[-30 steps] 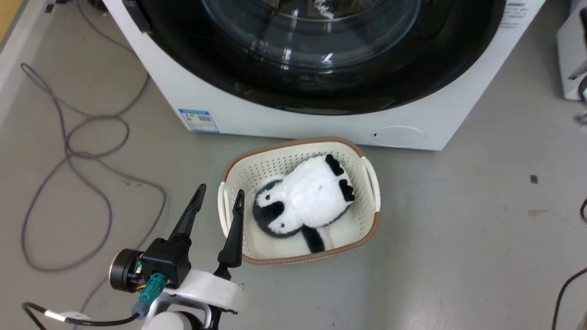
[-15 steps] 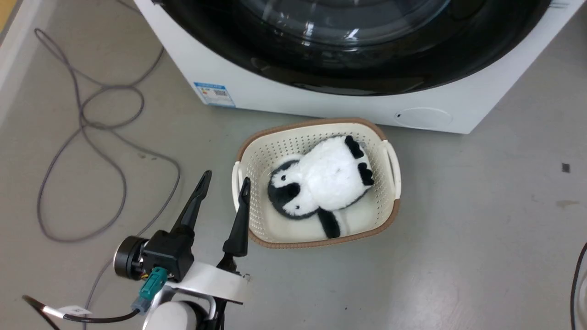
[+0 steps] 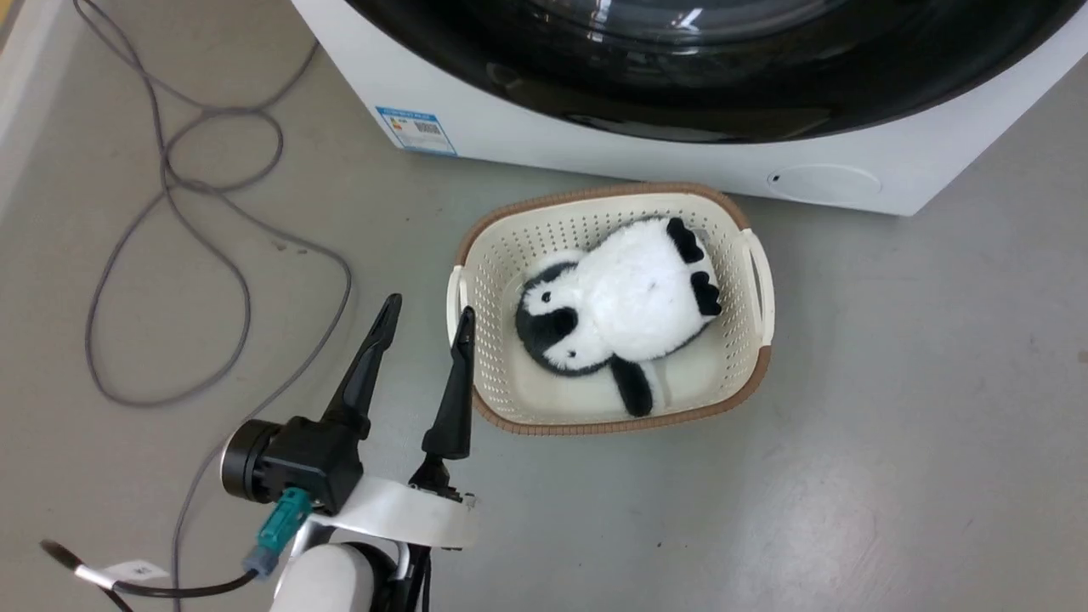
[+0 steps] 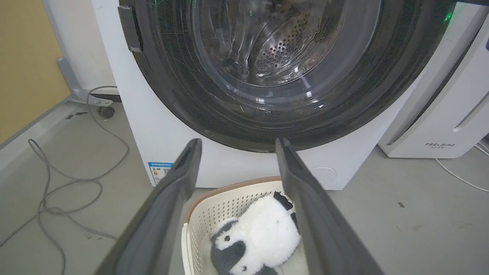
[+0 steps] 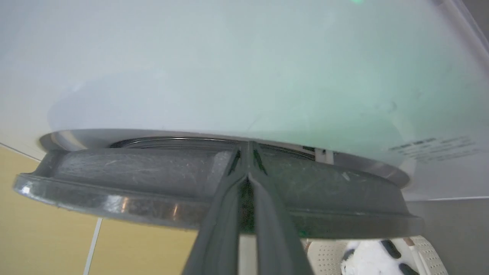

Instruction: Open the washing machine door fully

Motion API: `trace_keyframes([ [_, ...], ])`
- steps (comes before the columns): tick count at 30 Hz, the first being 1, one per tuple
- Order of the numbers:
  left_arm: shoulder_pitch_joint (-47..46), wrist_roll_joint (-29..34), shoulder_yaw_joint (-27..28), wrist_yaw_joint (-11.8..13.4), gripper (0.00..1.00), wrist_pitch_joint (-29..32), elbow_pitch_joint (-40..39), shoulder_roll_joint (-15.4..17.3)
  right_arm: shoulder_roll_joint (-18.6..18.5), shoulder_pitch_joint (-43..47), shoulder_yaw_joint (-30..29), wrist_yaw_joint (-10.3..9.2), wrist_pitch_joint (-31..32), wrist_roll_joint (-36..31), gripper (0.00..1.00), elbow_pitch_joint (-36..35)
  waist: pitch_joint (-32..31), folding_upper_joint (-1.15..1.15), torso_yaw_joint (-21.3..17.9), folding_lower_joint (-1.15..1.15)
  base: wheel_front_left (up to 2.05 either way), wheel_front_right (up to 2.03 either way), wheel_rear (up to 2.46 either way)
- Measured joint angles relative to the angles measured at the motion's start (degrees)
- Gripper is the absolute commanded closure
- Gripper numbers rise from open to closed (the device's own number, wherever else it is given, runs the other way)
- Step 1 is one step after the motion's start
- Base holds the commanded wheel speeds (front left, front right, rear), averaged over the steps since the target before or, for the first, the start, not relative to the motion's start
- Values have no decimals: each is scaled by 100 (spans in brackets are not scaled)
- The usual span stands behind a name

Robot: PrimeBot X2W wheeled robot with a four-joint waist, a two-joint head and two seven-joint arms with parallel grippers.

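glossy black plastic, curved and mirror-bright, ringing the washing machine door [image 3: 722, 93]; at its centre a bulging clear glass bowl, with the perforated steel drum visible through it in the left wrist view. mounted on the front of the washing machine [image 3: 527, 140], smooth white sheet, nearly as wide as the cabinet and lying against it as far as can be told. from the right wrist view, seen edge-on: scuffed dark-grey rim, bright chrome band along the lip, white front behind.

right gripper [image 5: 248, 152] narrowed to a sliver, tips together right at the door's rim; cannot tell whether anything is pinched between them. left gripper [image 3: 429, 306] spread wide, holding nothing, hanging over the floor beside the basket, with long matte dark fingers [image 4: 168, 198] tapering to points.

on the smooth grey floor [image 3: 892, 425], just in front of the machine and below the door's lower arc: cream perforated plastic basket [image 3: 501, 255] with brown woven rim and loop handles, holding a fluffy black-and-white plush penguin [image 3: 629, 297], belly up. off to the robot's left, looped grey cable [image 3: 349, 280]. close beside the machine on the other side, another white appliance [image 4: 439, 114].

low on the white front, blue label sticker [image 3: 416, 130], print too small to read, and a round cap [image 3: 824, 180]. "feelbird" in grey letters on the neighbouring appliance. faint grey print on the white front in the right wrist view, illegible.
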Motion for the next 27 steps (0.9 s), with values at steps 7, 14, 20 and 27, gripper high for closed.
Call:
trace_keyframes([
  [7,-92,20,-49,-1,0,-47,7,-1,22,-233,-336,-1,639,-163,100,80,53,0,33,0,0,0,0],
  [14,-89,27,-57,-2,0,-48,78,-1,248,119,-533,0,942,-410,100,-197,-140,0,26,0,0,0,0],
  [20,-69,30,-53,-8,0,-48,134,-1,453,575,-673,0,1236,-459,100,-510,-384,0,19,-1,0,0,0],
  [27,81,29,-35,-9,0,-48,247,-1,702,1368,-603,0,1540,-377,100,-976,-787,0,2,-1,0,0,0],
])
